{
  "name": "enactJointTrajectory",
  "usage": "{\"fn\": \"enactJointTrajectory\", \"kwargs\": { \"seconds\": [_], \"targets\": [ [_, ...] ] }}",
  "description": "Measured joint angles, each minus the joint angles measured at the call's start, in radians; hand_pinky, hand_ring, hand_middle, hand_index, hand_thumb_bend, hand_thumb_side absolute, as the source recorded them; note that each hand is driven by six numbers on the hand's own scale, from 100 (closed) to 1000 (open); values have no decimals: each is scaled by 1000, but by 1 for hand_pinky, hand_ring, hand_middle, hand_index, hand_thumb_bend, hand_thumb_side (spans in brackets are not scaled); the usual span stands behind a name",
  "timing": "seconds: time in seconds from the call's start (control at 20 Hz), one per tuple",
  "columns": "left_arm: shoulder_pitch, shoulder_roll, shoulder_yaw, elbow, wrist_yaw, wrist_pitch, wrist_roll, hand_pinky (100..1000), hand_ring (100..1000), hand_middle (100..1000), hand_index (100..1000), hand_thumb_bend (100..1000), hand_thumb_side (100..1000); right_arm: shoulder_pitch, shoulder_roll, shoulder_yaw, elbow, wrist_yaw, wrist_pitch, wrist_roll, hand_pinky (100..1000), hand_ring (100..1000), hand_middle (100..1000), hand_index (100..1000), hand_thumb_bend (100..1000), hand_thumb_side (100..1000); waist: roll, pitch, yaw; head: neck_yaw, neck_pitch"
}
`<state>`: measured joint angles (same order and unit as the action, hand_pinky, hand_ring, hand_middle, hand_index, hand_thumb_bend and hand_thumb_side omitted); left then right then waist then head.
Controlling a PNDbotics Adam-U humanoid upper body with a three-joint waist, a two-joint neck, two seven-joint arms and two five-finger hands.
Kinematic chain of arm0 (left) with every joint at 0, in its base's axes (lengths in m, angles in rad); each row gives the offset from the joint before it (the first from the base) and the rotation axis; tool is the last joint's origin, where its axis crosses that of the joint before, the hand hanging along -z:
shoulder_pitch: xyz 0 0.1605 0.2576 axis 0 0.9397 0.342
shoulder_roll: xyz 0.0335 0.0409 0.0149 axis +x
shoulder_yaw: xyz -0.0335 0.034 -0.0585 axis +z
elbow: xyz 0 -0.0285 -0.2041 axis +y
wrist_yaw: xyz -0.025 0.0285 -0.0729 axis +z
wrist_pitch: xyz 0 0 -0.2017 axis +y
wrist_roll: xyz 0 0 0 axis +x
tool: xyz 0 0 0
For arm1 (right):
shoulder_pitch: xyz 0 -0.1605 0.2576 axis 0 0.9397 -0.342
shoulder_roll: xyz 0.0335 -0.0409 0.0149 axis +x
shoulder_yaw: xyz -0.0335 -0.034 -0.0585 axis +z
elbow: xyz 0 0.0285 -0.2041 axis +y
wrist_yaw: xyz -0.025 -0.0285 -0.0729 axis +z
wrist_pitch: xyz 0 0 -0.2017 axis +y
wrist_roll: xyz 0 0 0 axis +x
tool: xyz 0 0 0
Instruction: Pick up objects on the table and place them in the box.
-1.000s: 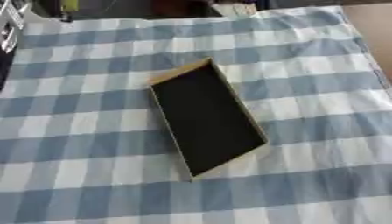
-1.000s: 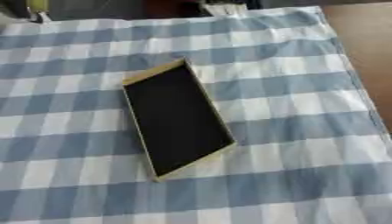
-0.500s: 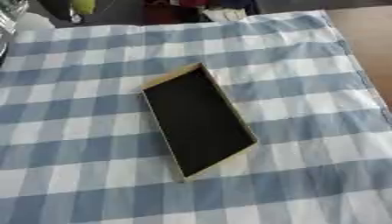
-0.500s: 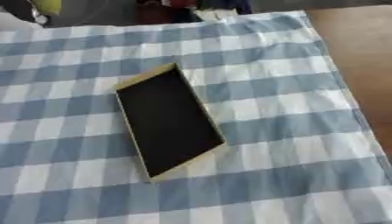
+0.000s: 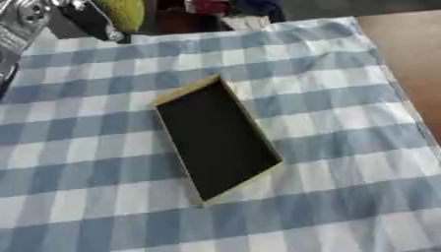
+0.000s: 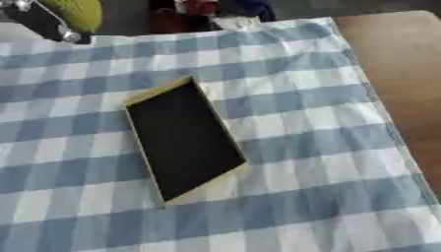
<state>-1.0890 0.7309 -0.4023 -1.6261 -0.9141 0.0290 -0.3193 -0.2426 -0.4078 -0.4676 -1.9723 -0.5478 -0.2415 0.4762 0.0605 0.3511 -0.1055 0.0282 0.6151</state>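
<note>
The left hand [image 5: 86, 20] shows only in part at the upper left corner, black with a silver joint, over the far edge of the cloth [image 5: 344, 147]. It is grasping something. The right hand is out of both views.

Just beside the left hand, on its right, is a rounded yellow-green thing [image 5: 123, 12]; the hand holds it. At the corner's edge, left of the hand, lies a silver-grey shape [image 5: 19, 27], too blurred to name.

The box [image 5: 215, 138] lies flat near the middle of the blue-and-white checked cloth, well apart from the hand. It is shallow and oblong, with a thin tan rim and a dark inside, and it sits askew, one short end toward the upper left, the other toward the lower right.

Along the far edge, beyond the cloth, are a red thing [image 6: 196, 7], a dark blue thing [image 6: 245, 7] and a small white thing [image 5: 244, 22]. At the right the bare brown table [image 6: 405, 74] shows past the cloth's hem.
</note>
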Motion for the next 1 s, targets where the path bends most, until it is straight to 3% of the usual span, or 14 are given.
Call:
{"fn": "enactJointTrajectory", "kwargs": {
  "seconds": [0.1, 0.65, 1.0],
  "targets": [
    [6, 6, -19, -52, 30, 2, -12, 100, 100, 214, 170, 722, 100, -1, 2, 0, -2, 0, 6, -2, 778, 734, 621, 940, 100, 544, 2, -1, -2, 0, 0],
    [40, 7, -101, -312, 194, 92, -93, 100, 100, 213, 172, 625, 100, -4, 12, 0, -6, 0, 23, -9, 778, 733, 619, 941, 100, 547, 11, -6, -11, -7, 17],
    [40, -15, -144, -356, 264, 137, -154, 100, 100, 217, 178, 565, 100, -4, 20, 0, -6, 0, 30, -4, 777, 733, 617, 942, 100, 550, 10, -6, -11, -8, 18]
  ]
}}
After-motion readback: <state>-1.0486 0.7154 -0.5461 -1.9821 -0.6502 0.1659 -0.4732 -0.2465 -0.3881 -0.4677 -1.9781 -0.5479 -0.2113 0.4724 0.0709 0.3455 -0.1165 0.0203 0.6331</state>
